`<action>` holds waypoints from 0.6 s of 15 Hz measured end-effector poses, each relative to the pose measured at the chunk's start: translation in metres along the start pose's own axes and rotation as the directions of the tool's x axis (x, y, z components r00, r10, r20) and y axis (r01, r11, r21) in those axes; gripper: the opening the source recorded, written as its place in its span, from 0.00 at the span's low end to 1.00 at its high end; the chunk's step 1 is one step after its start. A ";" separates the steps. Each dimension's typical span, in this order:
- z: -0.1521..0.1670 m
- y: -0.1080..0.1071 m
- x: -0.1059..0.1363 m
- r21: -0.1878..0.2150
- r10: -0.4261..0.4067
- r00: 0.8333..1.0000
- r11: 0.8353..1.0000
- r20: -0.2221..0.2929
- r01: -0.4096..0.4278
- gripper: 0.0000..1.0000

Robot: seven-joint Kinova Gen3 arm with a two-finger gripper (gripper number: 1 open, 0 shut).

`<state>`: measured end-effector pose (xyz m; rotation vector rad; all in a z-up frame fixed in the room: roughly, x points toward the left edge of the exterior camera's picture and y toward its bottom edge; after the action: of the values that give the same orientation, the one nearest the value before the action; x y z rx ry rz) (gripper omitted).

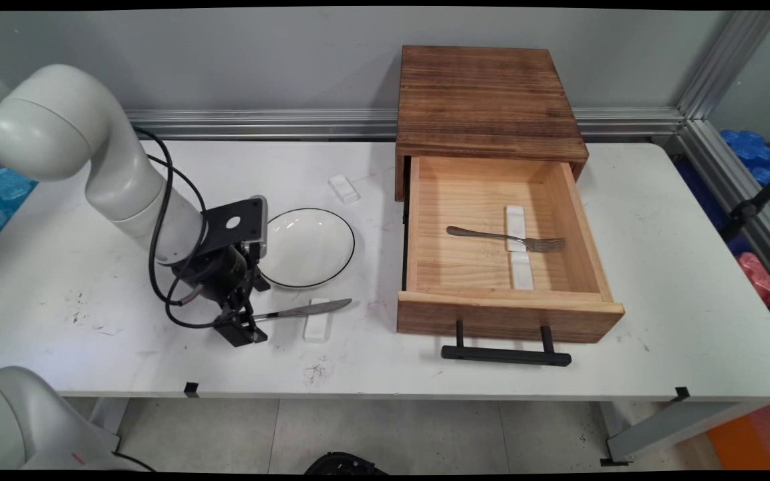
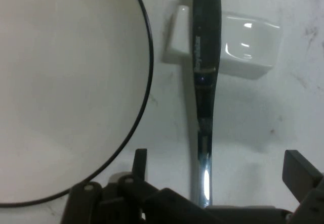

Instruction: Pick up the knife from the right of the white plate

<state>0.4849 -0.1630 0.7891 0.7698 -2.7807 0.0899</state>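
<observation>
- The end effector (image 1: 243, 327) sits low on the table (image 1: 91, 280), its fingers spread wide on either side of the knife (image 1: 305, 310) handle, seemingly not yet pinching it.
- The knife is thin, stiff, polished metal, likely light and slippery; its blade lies across a small white rest (image 1: 317, 329), so the handle stands slightly off the table, the best place to hold it.
- A black-rimmed white plate (image 1: 308, 247) sits just beside.
- Well apart, an open wooden drawer (image 1: 425, 254) holds a fork (image 1: 505, 236).
</observation>
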 end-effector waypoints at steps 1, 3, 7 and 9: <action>0.002 0.000 0.001 0.000 0.005 1.000 1.000 0.001 -0.005 1.00; 0.008 -0.001 0.002 0.000 0.010 1.000 1.000 0.005 -0.010 1.00; 0.015 -0.003 0.003 0.002 0.017 1.000 1.000 0.014 -0.017 0.00; 0.015 -0.005 0.002 0.002 0.023 1.000 1.000 0.021 -0.023 0.00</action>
<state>0.4821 -0.1705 0.7752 0.7428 -2.8098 0.0893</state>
